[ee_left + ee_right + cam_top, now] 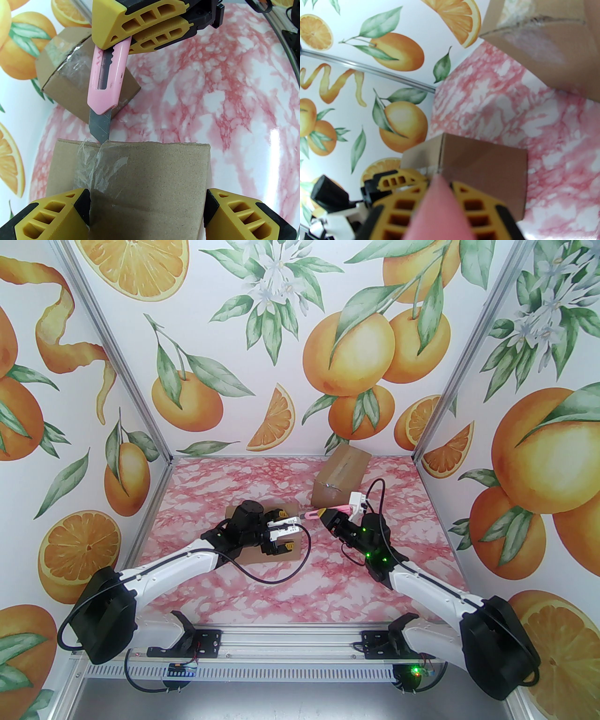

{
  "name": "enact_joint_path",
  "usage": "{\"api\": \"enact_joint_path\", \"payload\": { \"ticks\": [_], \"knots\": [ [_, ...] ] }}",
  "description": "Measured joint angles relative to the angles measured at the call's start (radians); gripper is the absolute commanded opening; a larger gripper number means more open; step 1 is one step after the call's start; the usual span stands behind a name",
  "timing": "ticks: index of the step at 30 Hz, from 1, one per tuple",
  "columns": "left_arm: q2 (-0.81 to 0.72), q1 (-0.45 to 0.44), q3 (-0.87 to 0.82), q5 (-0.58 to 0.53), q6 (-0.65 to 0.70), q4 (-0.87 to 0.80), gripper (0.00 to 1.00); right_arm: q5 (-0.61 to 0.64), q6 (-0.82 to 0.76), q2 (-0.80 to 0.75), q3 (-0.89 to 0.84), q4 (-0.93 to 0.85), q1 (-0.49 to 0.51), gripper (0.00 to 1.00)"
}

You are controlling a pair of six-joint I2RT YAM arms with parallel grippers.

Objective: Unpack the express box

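- The left gripper [283, 530] is spread pretty wide. It's got the express box [150, 182] pinched across its width, one yellow finger [54, 215] against each side.
- That box sits on the pink marble table [290, 596], a bit left of the middle, right under the left wrist.
- The right gripper [117, 44] is clamped tight on a pink utility knife [106, 77], with the handle squeezed between its two fingers.
- The blade [99, 126] is slid out. From the left wrist camera, its tip is right at the far top edge of the box, where the crinkled clear tape [93, 159] wraps over.
- The tape looks wrinkled and partly lifted near the blade tip. Can't really tell if it's cut through.
- The two grippers face each other across the far end of the box, very near one another but not touching.
- There's a second cardboard box [341, 472] further back on the table, right of centre and close to the back wall, also taped along its top. It's only a small gap away from the one being held.
- Orange-print walls [140, 380] close in the table on three sides.
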Motion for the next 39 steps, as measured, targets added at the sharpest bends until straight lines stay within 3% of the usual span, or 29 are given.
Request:
{"api": "enact_joint_path", "payload": {
  "ticks": [20,28,33,39],
  "knots": [
    [0.017,0.013,0.005,0.003,-0.054,0.017,0.73,-0.071,0.045,0.047,-0.018,0.089,-0.034,0.00],
    [0.017,0.027,0.011,0.051,-0.020,-0.003,0.75,-0.158,0.053,0.031,-0.018,0.055,-0.079,0.00],
    [0.015,0.068,0.072,0.143,0.068,-0.141,0.76,-0.211,0.057,0.030,-0.010,0.036,-0.089,0.00],
    [0.068,0.105,0.257,0.198,0.148,-0.431,0.81,-0.253,0.064,0.056,0.013,0.039,-0.089,0.00]
  ]
}}
